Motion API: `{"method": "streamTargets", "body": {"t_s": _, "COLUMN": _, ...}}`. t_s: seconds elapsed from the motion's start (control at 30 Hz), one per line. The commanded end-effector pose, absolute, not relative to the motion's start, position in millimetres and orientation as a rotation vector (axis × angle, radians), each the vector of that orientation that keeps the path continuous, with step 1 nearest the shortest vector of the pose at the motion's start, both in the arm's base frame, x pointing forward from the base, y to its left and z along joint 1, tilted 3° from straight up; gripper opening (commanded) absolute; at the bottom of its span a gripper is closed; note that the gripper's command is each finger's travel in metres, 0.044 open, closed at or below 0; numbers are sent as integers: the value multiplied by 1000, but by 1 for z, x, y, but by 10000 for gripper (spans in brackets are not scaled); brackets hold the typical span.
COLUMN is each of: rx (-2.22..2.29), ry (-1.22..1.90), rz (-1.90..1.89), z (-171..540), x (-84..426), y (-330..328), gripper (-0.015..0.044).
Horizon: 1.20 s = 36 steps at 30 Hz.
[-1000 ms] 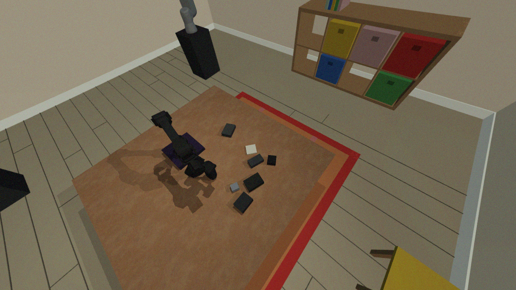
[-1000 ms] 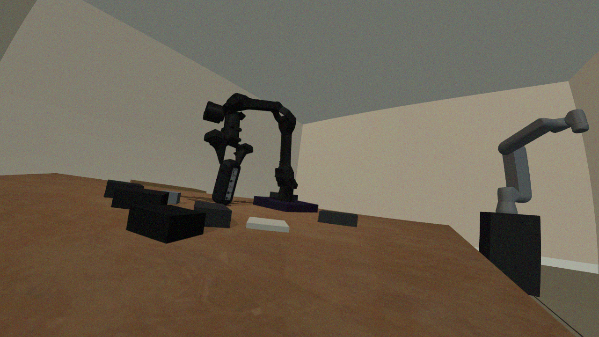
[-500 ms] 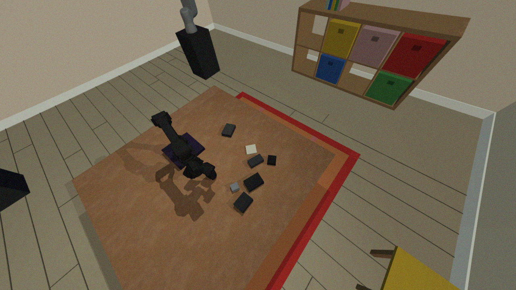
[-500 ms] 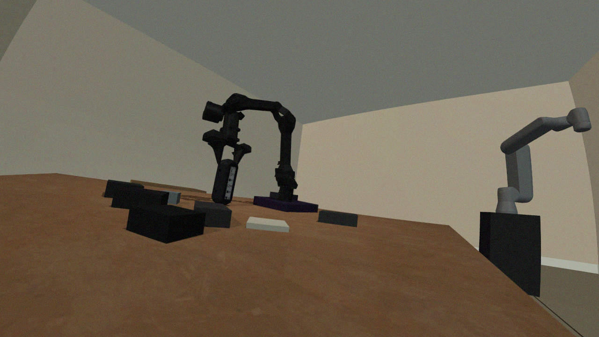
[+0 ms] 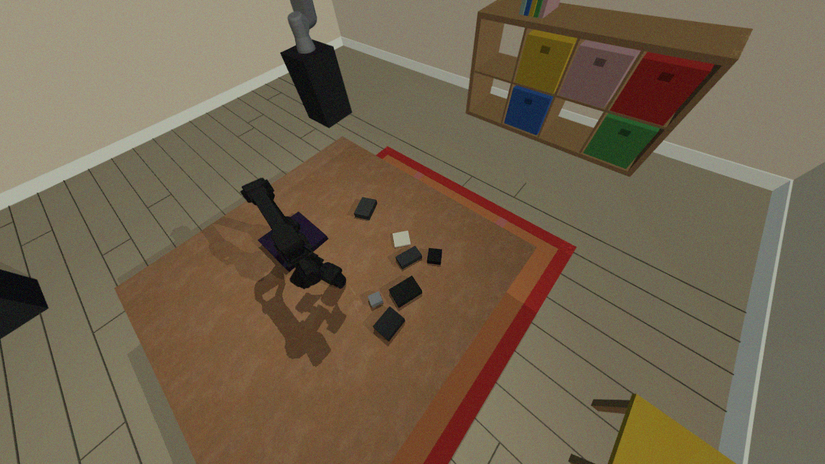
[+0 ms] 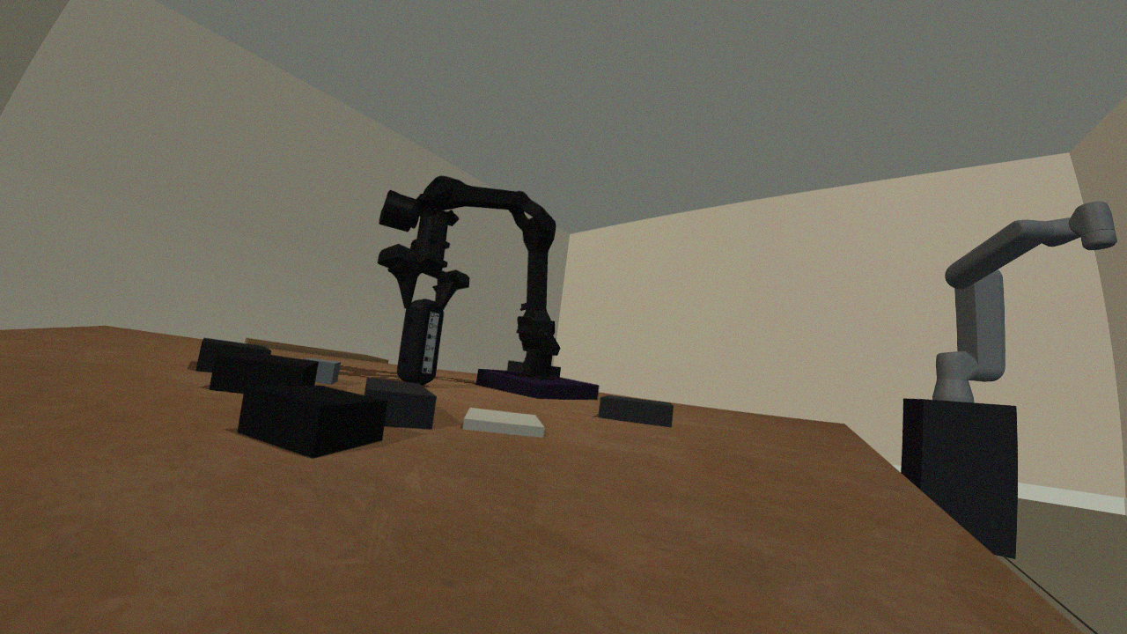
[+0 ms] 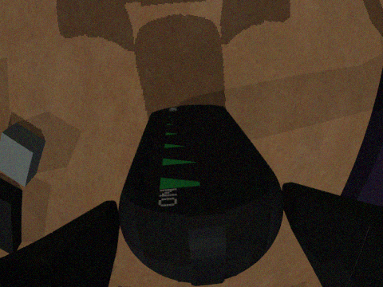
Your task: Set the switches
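Observation:
The dark grey controller unit (image 6: 416,340) (image 7: 213,229) stands on end, nearly upright, with its lower end down at the brown bench (image 5: 242,369). My gripper (image 6: 426,294) (image 5: 324,276) (image 7: 201,204) is shut on its upper end from above. In the wrist view the switch face shows a row of green wedges (image 7: 179,183) and the letters "ON". In the exterior view the pale label strip on the underside faces the camera, but its squares are too small to read.
Several modules lie to the right of the unit: a light grey cube (image 5: 375,299) (image 7: 16,156), black boxes (image 5: 405,290) (image 5: 388,323) (image 6: 311,417), a grey block (image 5: 408,256) (image 6: 401,400), a white tile (image 5: 401,238) (image 6: 503,423). The arm's purple base (image 5: 308,229) is behind.

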State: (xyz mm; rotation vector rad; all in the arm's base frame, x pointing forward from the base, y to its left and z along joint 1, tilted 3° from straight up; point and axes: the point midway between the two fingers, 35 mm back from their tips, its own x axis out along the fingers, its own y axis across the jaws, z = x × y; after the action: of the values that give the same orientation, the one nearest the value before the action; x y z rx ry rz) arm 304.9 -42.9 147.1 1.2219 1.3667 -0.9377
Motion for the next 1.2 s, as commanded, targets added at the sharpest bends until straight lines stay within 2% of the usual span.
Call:
{"method": "streamTargets", "body": {"t_s": 0.0, "rx": 1206, "ry": 1355, "rz": -950, "z": 144, "x": 307, "y": -48, "gripper": 338}}
{"method": "streamTargets", "body": {"t_s": 1.17, "rx": 1152, "ry": 1287, "rz": -991, "z": 138, "x": 312, "y": -73, "gripper": 338}}
